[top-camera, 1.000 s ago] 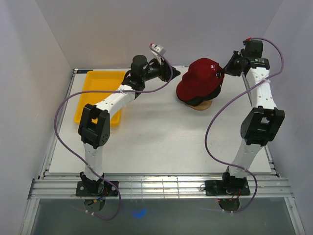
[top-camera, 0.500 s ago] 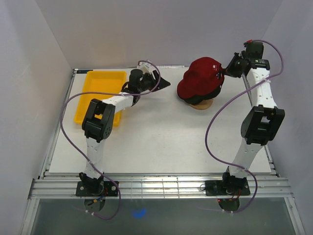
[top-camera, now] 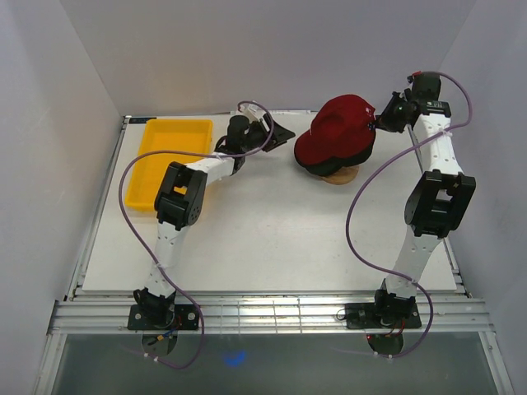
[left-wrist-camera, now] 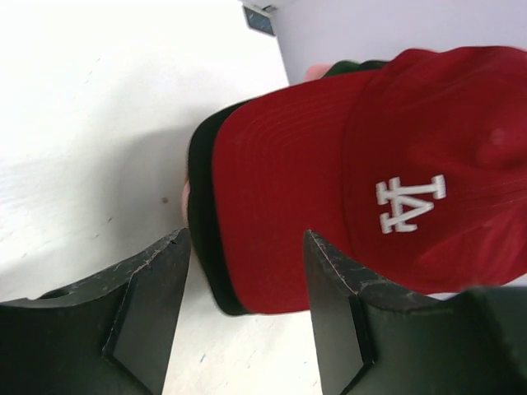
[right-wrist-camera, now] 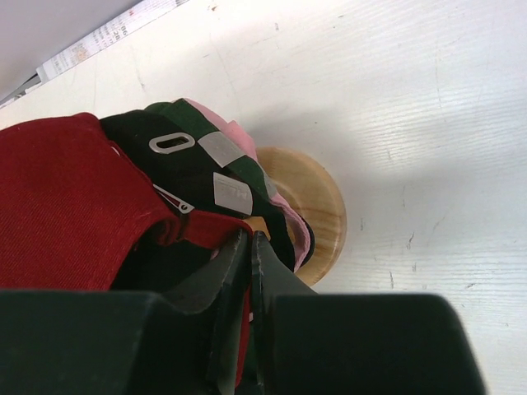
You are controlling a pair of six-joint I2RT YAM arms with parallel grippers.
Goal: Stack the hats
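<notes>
The dark red cap (top-camera: pixel 338 132) with a white logo lies on top of the black cap (top-camera: pixel 356 155) and the pale pink cap (right-wrist-camera: pixel 290 216), all piled on the wooden stand (top-camera: pixel 340 175) at the back right. My right gripper (top-camera: pixel 379 121) is shut on the red cap's rear strap (right-wrist-camera: pixel 202 230). My left gripper (top-camera: pixel 284 134) is open and empty, just left of the pile, its fingers (left-wrist-camera: pixel 152 296) either side of the red brim (left-wrist-camera: pixel 280 206) without touching it. The black brim (left-wrist-camera: pixel 202 206) shows under the red one.
A yellow plastic tray (top-camera: pixel 165 156) sits at the back left, beside the left arm. The white back wall stands close behind the stand. The left arm's cable loops over the table's left side.
My left gripper has come down and turned beside the pile's brims. My right gripper has stayed on the red cap's back, which has settled slightly lower.
</notes>
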